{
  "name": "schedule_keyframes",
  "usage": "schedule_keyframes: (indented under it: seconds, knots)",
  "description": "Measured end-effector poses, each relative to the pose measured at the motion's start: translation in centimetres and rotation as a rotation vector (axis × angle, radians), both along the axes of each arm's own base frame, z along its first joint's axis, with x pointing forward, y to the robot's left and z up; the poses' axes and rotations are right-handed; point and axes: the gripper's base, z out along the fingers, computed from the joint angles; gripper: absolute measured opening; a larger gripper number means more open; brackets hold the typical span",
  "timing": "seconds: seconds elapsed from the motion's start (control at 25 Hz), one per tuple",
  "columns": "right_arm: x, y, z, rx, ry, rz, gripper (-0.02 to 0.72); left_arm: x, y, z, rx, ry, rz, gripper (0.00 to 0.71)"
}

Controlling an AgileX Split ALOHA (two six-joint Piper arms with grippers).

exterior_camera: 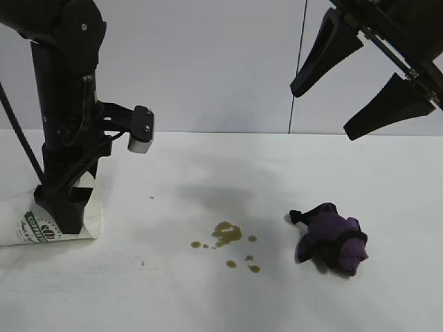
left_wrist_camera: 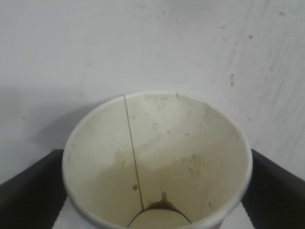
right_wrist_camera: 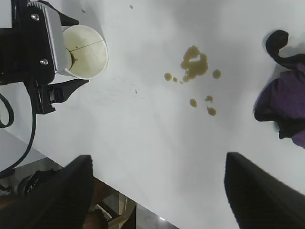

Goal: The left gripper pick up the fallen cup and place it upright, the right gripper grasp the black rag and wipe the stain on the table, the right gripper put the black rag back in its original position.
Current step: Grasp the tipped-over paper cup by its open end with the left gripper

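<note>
- While the left gripper (exterior_camera: pixel 66 207), a black arm with two long tapered fingers and a small grey box on its side, points straight down at the table's left end, the white textured paper cup (exterior_camera: pixel 52 225) with its green "coffee" band lies on its side right under it.
- From the left wrist view the cup's (left_wrist_camera: pixel 157 162) open mouth fills the frame, a thin brown seam line down its stained inner wall, and a black finger (left_wrist_camera: pixel 28 191) shows on each flank of the rim.
- Those fingers stand spread to either side of the cup; whether they press its wall I cannot tell.
- Over on the other side, the right gripper (exterior_camera: pixel 360 76), the thick black arm with the flat grey bracket, hangs high above the table, tilted downward, its two fingers wide apart and holding nothing.
- Below and ahead of that raised gripper sits the stain (exterior_camera: pixel 227 235): one bigger brown blotch with small droplets scattered around it on the broad white matte table (exterior_camera: pixel 208 297).
- Just beyond the stain, on the side away from the cup, lies a crumpled purple-and-black rag (exterior_camera: pixel 332 238), apart from the droplets.
- A tiny dark speck (exterior_camera: pixel 151 198) sits alone between cup and stain.
</note>
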Motion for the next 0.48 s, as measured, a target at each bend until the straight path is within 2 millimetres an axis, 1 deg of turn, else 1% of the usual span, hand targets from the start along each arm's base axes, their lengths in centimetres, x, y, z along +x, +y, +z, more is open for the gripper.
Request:
schedule_keyframes:
  seconds: [0.16,0.32,0.48]
  knots:
    - [0.01,0.00,0.00,0.000,-0.001,-0.001,0.526,0.01,-0.01,0.00,-0.001,-0.001,0.000,0.673]
    - [0.02,0.00,0.00,0.000,-0.002,-0.001,0.526,0.03,-0.02,0.03,-0.002,-0.002,0.000,0.611]
    - [0.04,-0.01,0.00,0.000,-0.003,-0.003,0.526,-0.06,-0.22,0.02,-0.025,0.008,0.018,0.593]
